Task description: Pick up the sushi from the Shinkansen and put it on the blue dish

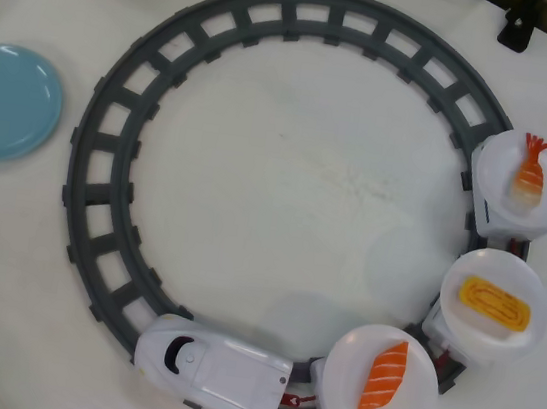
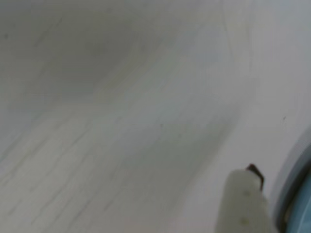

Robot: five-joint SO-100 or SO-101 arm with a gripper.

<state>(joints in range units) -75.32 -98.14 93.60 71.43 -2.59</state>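
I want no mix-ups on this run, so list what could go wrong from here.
1. Wrong piece: the shrimp sushi rides the last plate car; the salmon slice and egg piece sit on the cars next to it.
2. Long carry: the blue dish lies across the ring track from the sushi, so a loose grip may drop it.
3. The wrist view is blurred and shows only one finger of the tool, so aiming by it is unreliable.

One track (image 1: 98, 232) rings the table, carrying one Shinkansen (image 1: 217, 367) and three white plates (image 1: 381, 385) behind it. Each plate holds one piece (one sushi (image 1: 529, 176), one egg (image 1: 493, 303), one salmon (image 1: 384, 376)). One blue dish (image 1: 7, 102) lies outside the track.
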